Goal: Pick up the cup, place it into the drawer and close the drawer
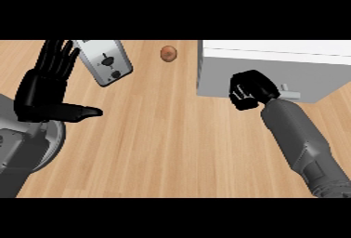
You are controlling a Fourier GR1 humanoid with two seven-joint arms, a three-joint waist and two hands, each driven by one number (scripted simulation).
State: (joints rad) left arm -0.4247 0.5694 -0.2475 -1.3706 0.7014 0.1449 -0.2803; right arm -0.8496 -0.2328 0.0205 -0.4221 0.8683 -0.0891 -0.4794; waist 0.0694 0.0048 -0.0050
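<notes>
No cup shows anywhere in the head view. The white drawer unit [274, 58] stands at the upper right, its grey front [219, 79] facing me with a small grey handle [292, 94]. The drawer front sits flush with the unit. My right hand [251, 89] is curled into a fist right at that front, just left of the handle, and I see nothing held in it. My left hand [45, 88] rests open at the left edge, fingers up and thumb pointing right.
A silver toaster [104, 62] lies tilted on the wooden counter [165, 139] at the upper left, close to my left hand's fingertips. A small brown rounded object [168, 53] sits at the top centre, left of the drawer unit.
</notes>
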